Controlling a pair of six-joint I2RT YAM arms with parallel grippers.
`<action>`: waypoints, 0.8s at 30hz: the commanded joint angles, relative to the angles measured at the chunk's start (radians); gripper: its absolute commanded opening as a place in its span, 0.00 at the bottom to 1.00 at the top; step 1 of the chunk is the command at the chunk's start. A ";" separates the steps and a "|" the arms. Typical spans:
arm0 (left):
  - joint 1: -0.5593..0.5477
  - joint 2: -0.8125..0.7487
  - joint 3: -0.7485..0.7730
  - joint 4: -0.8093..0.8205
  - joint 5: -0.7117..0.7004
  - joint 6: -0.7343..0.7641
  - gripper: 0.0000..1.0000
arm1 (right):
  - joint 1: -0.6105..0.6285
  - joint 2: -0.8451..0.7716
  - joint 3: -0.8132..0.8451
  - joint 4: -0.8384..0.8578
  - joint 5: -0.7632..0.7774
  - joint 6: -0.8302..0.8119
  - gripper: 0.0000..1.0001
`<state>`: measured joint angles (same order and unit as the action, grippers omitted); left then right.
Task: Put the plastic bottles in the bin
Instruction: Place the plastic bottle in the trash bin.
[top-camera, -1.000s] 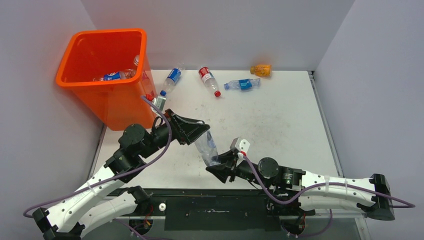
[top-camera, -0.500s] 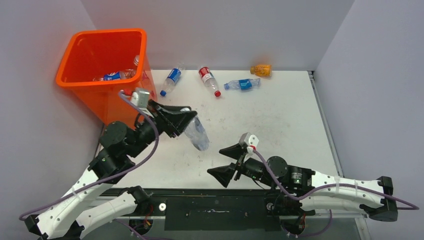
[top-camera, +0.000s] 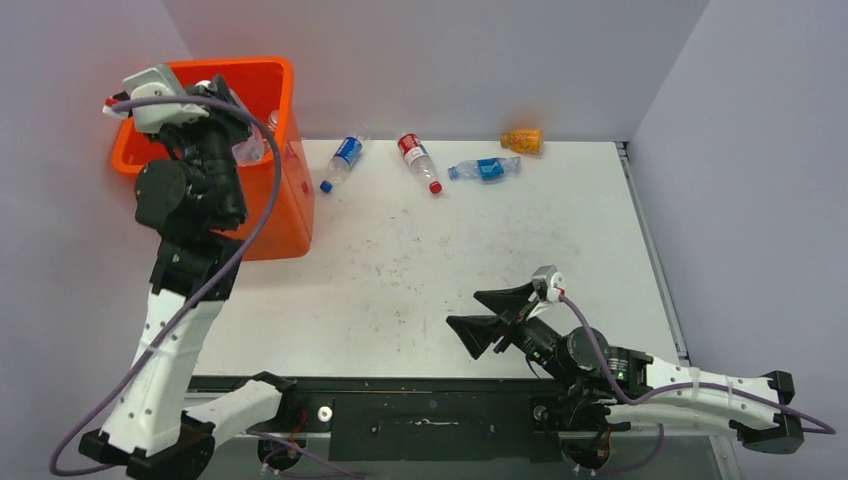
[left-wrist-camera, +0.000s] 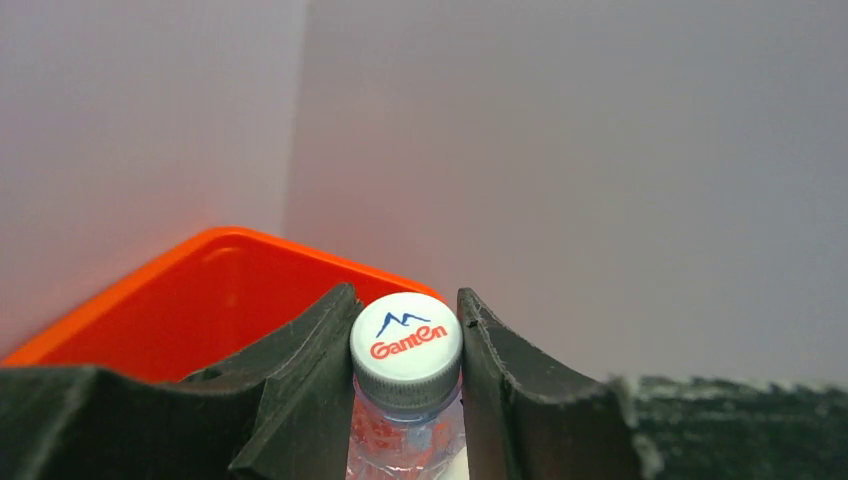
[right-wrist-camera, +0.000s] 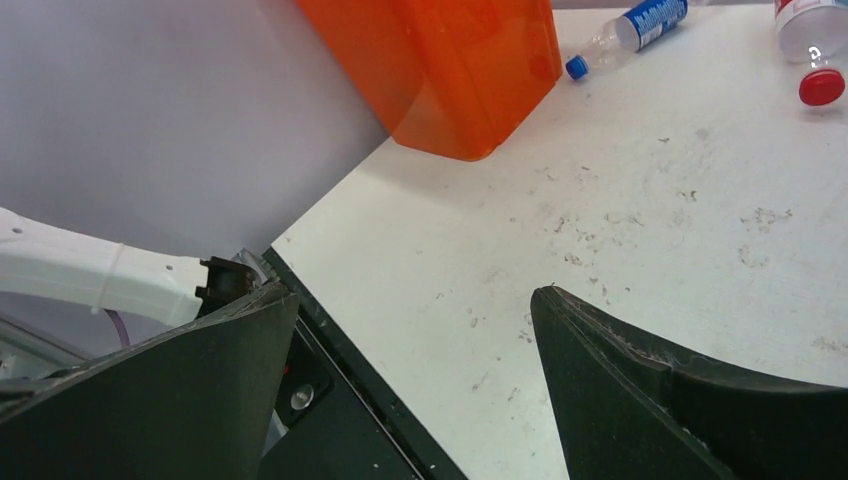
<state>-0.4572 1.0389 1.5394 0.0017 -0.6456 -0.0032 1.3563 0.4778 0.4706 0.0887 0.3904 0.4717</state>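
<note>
Grey walls enclose a scuffed white table. At its far left corner the held bottle is gripped at the neck, just under its white cap, by the left gripper. The jaws are closed tight on it. The bottle is carried over the open mouth of the orange bin, whose rim is seen below and beyond the fingers in the left wrist view. What already lies inside the bin is mostly hidden by the arm.

Outward from the bin, four bottles are left lying along the far side of the table: a blue-labelled bottle nearest the bin, a red-labelled bottle, a second blue-labelled bottle, and an orange bottle by the back wall.

At the near edge the right gripper is held low over bare table, its jaws spread wide with nothing between them.

The task is judged well advanced but unfinished. One bottle is poised for release into the bin, and four are yet to be fetched.
</note>
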 joint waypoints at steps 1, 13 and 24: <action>0.182 0.092 0.040 0.181 -0.095 0.021 0.00 | 0.005 0.031 -0.012 0.036 0.038 0.042 0.90; 0.294 0.343 -0.041 0.732 -0.144 0.133 0.00 | -0.004 0.131 -0.063 0.080 0.089 0.066 0.90; 0.278 0.324 -0.007 0.712 -0.107 0.116 0.98 | -0.020 0.182 -0.027 0.069 0.118 0.007 0.90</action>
<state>-0.1623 1.4361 1.4956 0.6434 -0.7799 0.1131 1.3468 0.6430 0.4076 0.1257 0.4763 0.5041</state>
